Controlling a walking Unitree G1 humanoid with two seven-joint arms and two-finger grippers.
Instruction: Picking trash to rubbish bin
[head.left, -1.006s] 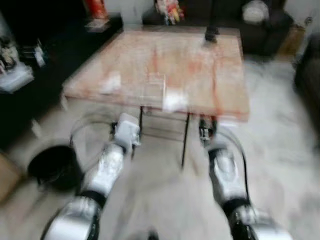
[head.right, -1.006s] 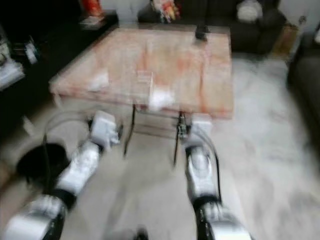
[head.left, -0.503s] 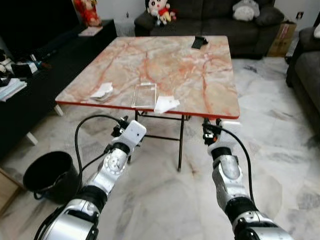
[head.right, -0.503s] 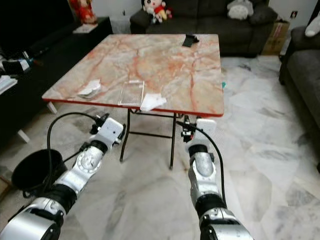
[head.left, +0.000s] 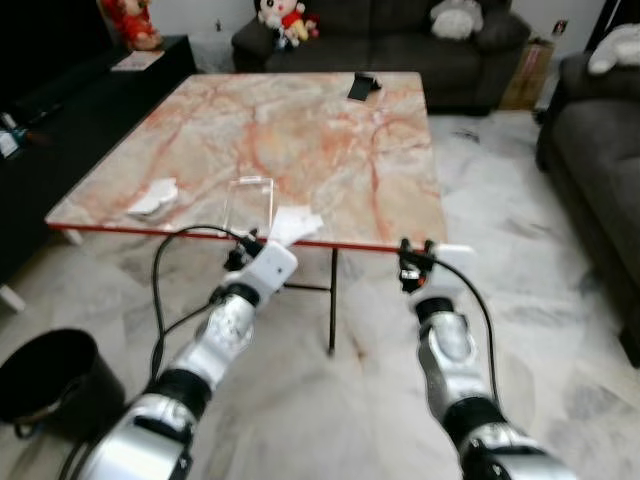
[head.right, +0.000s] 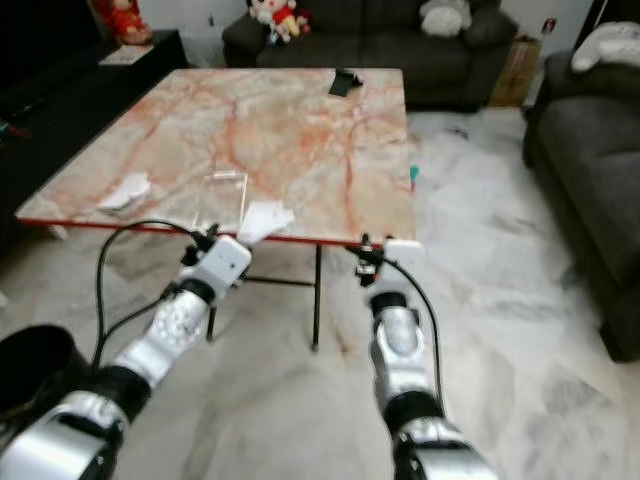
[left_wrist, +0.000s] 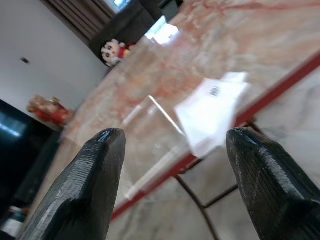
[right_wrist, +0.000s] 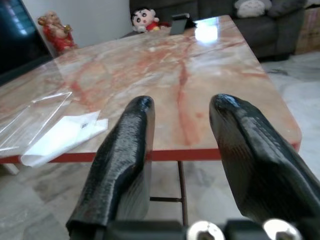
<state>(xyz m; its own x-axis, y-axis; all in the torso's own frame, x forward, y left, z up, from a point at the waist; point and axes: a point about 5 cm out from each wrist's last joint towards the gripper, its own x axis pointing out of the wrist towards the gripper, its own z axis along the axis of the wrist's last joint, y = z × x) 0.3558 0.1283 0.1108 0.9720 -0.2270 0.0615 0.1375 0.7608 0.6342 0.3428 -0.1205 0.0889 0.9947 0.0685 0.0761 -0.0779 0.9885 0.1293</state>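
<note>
1. We see three bits of trash on the marble table (head.left: 330, 130): a white paper scrap (head.left: 295, 224) at the near edge, a clear plastic bag (head.left: 248, 203) touching it on its left, and a crumpled white tissue (head.left: 153, 199) further left.
2. Paper scrap sits just ahead of our left gripper (head.left: 243, 258), slightly overhanging the red table rim; in the left wrist view the paper scrap (left_wrist: 212, 112) lies between the two fingers (left_wrist: 82, 195), not touched.
3. Clear plastic bag (left_wrist: 150, 142) is flat on the top, also framed between the left fingers, beyond their tips.
4. Left gripper: fingers spread wide, nothing held, above and in front of the near table edge.
5. Right gripper (head.left: 410, 268): fingers parted with a moderate gap, holding nothing, just short of the near edge and to the right of the paper scrap; its wrist view looks across the tabletop between the fingers (right_wrist: 122, 160).
6. Black rubbish bin (head.left: 45, 375) stands on the floor well to the left of the left gripper and nearer to us than the table.
7. Far from both grippers, a dark flat object (head.left: 360, 86) lies near the table's far edge.
8. Beyond the table: a dark sofa (head.left: 400, 35) with a doll (head.left: 275, 17) and a grey cushion (head.left: 452, 18); another dark sofa (head.left: 600, 170) to the right of the right gripper; a black low cabinet (head.left: 60, 110) to the left.
9. Floor is pale marble tile (head.left: 540, 300).
</note>
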